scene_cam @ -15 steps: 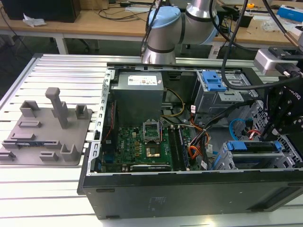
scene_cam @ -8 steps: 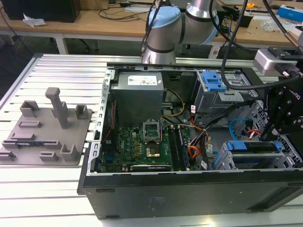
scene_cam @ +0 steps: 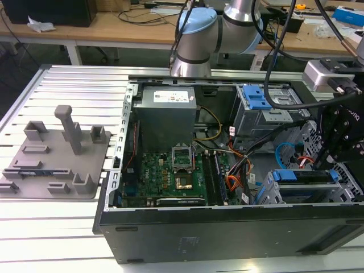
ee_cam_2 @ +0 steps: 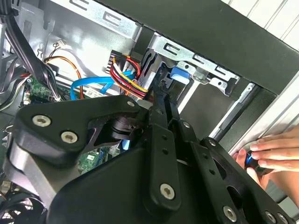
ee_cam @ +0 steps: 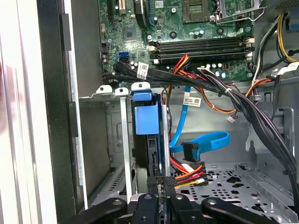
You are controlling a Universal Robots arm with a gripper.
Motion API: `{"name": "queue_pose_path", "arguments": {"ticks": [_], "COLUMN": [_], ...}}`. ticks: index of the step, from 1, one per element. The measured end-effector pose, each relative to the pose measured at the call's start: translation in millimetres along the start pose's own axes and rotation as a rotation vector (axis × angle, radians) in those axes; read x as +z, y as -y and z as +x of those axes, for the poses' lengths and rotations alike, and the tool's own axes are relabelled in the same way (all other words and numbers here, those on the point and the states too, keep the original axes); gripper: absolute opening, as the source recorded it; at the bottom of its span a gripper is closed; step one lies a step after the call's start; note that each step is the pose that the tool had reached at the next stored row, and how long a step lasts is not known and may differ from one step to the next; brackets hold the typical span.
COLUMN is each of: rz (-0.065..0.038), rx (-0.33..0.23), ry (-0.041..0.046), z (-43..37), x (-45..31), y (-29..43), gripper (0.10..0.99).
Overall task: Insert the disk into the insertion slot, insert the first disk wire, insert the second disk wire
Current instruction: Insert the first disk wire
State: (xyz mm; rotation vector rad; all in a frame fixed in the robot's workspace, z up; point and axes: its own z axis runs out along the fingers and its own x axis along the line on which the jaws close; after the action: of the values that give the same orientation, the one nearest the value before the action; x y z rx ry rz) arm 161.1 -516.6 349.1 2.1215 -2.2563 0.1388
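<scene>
I see the disk (ee_cam: 147, 119) seated in the slot (ee_cam: 110, 140), its blue carrier end showing in the first wrist view. My gripper (ee_cam: 161, 198) looks closed on the small dark plug of the first wire (ee_cam: 189, 175), right at the disk's edge. I judge the plug light and rigid, best held by its body rather than the strands, since the springy bundle tugs sideways and such connectors are brittle. The second wire (ee_cam: 205, 140) loops just beside, its plug hanging free.
</scene>
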Motion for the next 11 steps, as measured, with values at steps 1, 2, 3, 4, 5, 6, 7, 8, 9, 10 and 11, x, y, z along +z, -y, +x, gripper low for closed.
{"name": "queue_pose_path", "arguments": {"ticks": [1, 2, 3, 4, 5, 6, 7, 8, 9, 10, 11], "rz": [0.0, 0.0, 0.0, 0.0, 0.0, 0.0, 0.0, 0.0, 0.0, 0.0, 0.0], "rx": [0.0, 0.001, 0.001, 0.001, 0.001, 0.001, 0.001, 0.001, 0.001, 0.001, 0.001], "ry": [0.0, -0.0003, -0.0008, -0.0009, -0.001, -0.001, -0.0011, -0.001, -0.0011, -0.0011, -0.0012], "z": [0.0, 0.0, 0.1, 0.1, 0.1, 0.1, 0.1, 0.2, 0.3, 0.2, 0.2], "x": [0.0, 0.1, 0.1, 0.2, 0.2, 0.4, 0.4, 0.8, 1.0, 1.3, 1.5], "y": [-0.2, -0.9, -1.5, -1.8, -1.8, -1.8, -1.9, -1.9, -1.8, -1.7, -1.6], "gripper": [0.165, 0.165, 0.165, 0.165, 0.165, 0.165, 0.165, 0.165, 0.165, 0.165, 0.165]}}
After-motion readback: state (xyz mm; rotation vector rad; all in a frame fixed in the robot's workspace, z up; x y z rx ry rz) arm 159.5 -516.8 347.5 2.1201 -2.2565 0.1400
